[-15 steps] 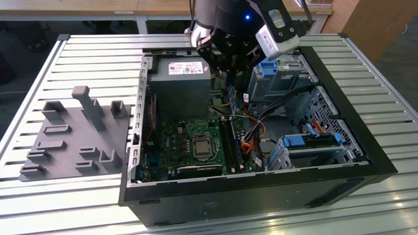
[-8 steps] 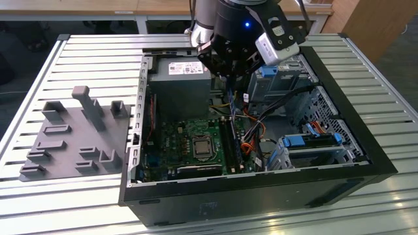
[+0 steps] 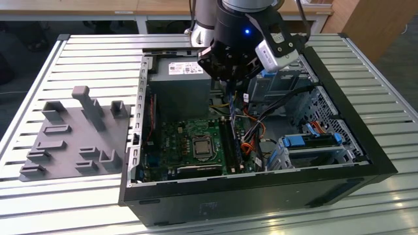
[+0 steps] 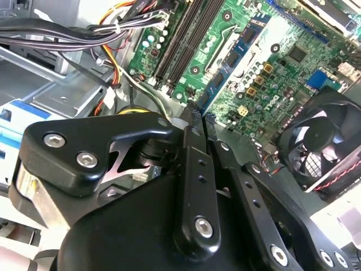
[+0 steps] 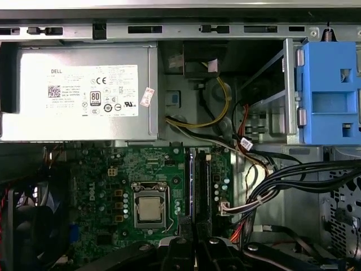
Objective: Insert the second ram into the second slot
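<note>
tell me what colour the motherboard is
The motherboard is green; the first wrist view shows it best.

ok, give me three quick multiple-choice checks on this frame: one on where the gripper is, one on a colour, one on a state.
1. Where is the gripper relative to the open case?
A. off to one side of it
B. over its opening, above the motherboard
C. behind it

2. What colour is the drive-bay clip?
A. red
B. blue
C. yellow

3. How does the CPU socket stand?
A. bare, with its metal top showing
B. under a heatsink
C. under a cloth

Answers:
1 B: in the second wrist view the green board and the memory slots lie right beneath it.
2 B: in the first wrist view it is blue against the grey steel.
3 A: the silver lid shows, with no cooler on it.
</note>
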`<act>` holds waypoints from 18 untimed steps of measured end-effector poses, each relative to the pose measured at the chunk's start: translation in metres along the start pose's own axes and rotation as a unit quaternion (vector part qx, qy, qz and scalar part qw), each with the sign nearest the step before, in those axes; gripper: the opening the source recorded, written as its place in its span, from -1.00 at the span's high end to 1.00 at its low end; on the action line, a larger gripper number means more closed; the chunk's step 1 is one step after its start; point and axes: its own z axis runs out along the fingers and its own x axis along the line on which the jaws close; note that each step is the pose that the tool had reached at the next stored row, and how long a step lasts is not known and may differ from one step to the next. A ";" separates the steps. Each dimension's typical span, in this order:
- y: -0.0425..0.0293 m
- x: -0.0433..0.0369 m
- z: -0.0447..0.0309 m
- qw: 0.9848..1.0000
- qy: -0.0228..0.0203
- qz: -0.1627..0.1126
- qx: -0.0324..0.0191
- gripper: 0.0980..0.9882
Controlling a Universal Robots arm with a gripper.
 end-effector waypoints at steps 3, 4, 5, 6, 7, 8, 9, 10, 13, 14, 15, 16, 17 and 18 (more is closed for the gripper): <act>-0.0001 0.0000 0.0021 1.000 0.000 0.000 0.000 0.91; -0.0001 0.0000 0.0027 1.000 0.000 0.000 0.000 0.91; -0.0001 0.0000 0.0034 1.000 0.000 0.000 0.000 0.91; -0.0002 0.0000 0.0042 1.000 0.000 0.000 0.000 0.91; -0.0002 0.0000 0.0050 1.000 0.000 0.000 0.000 0.91; -0.0002 0.0000 0.0058 1.000 0.000 0.000 0.000 0.91; -0.0003 0.0000 0.0067 1.000 0.000 0.000 0.000 0.91; -0.0006 0.0000 0.0078 1.000 0.000 0.000 0.000 0.91; -0.0026 0.0000 0.0114 1.000 0.000 0.000 0.000 0.91; -0.0033 0.0000 0.0127 1.000 0.000 0.000 -0.001 0.91; -0.0038 0.0000 0.0139 1.000 0.000 0.000 -0.001 0.91; -0.0042 0.0000 0.0152 1.000 0.001 0.000 -0.001 0.91; -0.0044 0.0000 0.0165 1.000 0.001 0.000 -0.001 0.91; -0.0045 0.0000 0.0177 1.000 0.001 0.000 -0.001 0.91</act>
